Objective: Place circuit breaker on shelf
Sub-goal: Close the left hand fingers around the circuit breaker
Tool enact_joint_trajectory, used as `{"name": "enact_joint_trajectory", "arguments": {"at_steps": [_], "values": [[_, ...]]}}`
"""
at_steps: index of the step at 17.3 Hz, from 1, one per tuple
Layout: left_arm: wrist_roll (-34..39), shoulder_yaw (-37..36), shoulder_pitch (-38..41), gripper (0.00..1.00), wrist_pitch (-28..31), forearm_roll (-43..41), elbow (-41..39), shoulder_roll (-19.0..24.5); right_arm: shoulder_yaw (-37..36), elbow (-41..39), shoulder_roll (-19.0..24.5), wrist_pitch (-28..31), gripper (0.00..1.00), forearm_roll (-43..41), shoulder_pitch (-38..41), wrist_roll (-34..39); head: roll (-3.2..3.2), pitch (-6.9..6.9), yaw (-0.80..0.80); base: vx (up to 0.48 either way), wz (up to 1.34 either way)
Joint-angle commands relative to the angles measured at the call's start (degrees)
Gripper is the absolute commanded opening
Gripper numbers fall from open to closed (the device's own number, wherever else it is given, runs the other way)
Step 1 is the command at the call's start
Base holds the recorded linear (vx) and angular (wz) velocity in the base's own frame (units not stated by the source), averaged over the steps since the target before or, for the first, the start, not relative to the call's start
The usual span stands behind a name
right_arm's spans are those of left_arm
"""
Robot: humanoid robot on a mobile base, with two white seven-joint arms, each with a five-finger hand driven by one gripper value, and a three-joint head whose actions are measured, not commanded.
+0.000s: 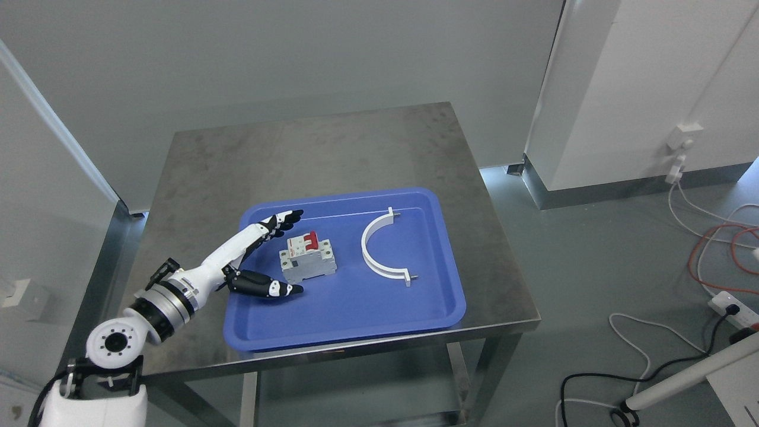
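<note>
A grey circuit breaker (308, 258) with red switches lies in the blue tray (356, 302) on the steel table (332, 148). My left hand (278, 252) reaches in from the lower left and is open. Its fingers (284, 220) stretch out just behind and left of the breaker, and its thumb (270, 287) lies in front of it. The hand brackets the breaker's left side without closing on it. No shelf is in view. My right arm is not in view.
A white curved bracket (379, 249) lies in the tray to the right of the breaker. Orange and white cables (711, 249) and a power strip (735, 308) lie on the floor at the right. A white wall pillar stands at the back right.
</note>
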Motion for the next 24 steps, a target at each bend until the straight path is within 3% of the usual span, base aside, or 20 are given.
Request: {"name": "enact_joint_trajectory", "arguments": {"at_steps": [1,3,5,6,7,8,10,15,16,20,21,22,24], "values": [[-1.4,-1.6,-1.1,0.45,0.0,-1.8,0.8,-3.6,1.1,0.0,-1.0,-1.0,1.00,0.0,0.0,0.0,0.00,0.00,0.00,0.009,-0.06],[-1.4,0.6,-1.0,0.30,-0.9,-1.8,1.0,-3.8,1.1,0.0,-1.0,-1.0,1.00,0.0,0.0,0.0,0.00,0.00,0.00,0.011,-0.04],[-1.2,2.9,-0.9,0.28,-2.8,-1.9,1.4,-4.9,1.1,0.0,-1.0,-1.0,1.00,0.0,0.0,0.0,0.00,0.00,0.00,0.014,0.01],[-0.5,3.9,-0.8,0.38,-2.9,-1.9,1.4,-5.6,1.1,0.0,-1.0,-1.0,1.00,0.0,0.0,0.0,0.00,0.00,0.00,0.014,0.05],[0.7,5.1,-0.6,0.64,-2.5,-1.9,1.4,-7.4,1.1,0.0,-1.0,-1.0,1.00,0.0,0.0,0.1,0.00,0.00,0.00,0.020,0.04],[2.1,5.7,-0.2,0.70,-2.4,-1.6,1.2,-9.8,1.1,0.0,-1.0,-1.0,1.00,0.0,0.0,0.0,0.00,0.00,0.00,0.026,-0.02],[2.7,5.8,0.6,0.79,-2.4,-1.7,1.0,-10.8,1.1,0.0,-1.0,-1.0,1.00,0.0,0.0,0.0,0.00,0.00,0.00,0.021,-0.03],[1.9,5.0,2.2,0.77,-2.3,-5.7,0.9,-9.8,1.1,0.0,-1.0,-1.1,1.00,0.0,0.0,0.0,0.00,0.00,0.00,0.004,-0.01],[1.8,5.0,2.2,0.73,-2.4,-5.8,0.9,-9.1,1.1,0.0,-1.0,-1.0,1.00,0.0,0.0,0.1,0.00,0.00,0.00,-0.023,-0.01],[1.0,6.5,1.9,0.41,-3.5,-5.8,1.1,-9.4,1.1,0.0,-1.0,-1.0,1.00,0.0,0.0,0.1,0.00,0.00,0.00,-0.025,-0.08],[0.9,7.3,1.9,0.24,-5.7,-5.9,1.3,-9.5,1.1,0.0,-1.0,-1.0,1.00,0.0,0.0,0.1,0.00,0.00,0.00,-0.054,0.02],[0.9,8.0,2.0,0.16,-7.9,-5.9,1.5,-9.5,1.1,0.0,-1.0,-1.0,1.00,0.0,0.0,0.1,0.00,0.00,0.00,-0.054,0.02],[0.9,8.5,2.1,0.08,-9.3,-6.0,2.2,-9.6,1.1,0.0,-1.0,-1.1,1.00,0.0,0.0,0.1,0.00,0.00,0.00,-0.072,0.09]]}}
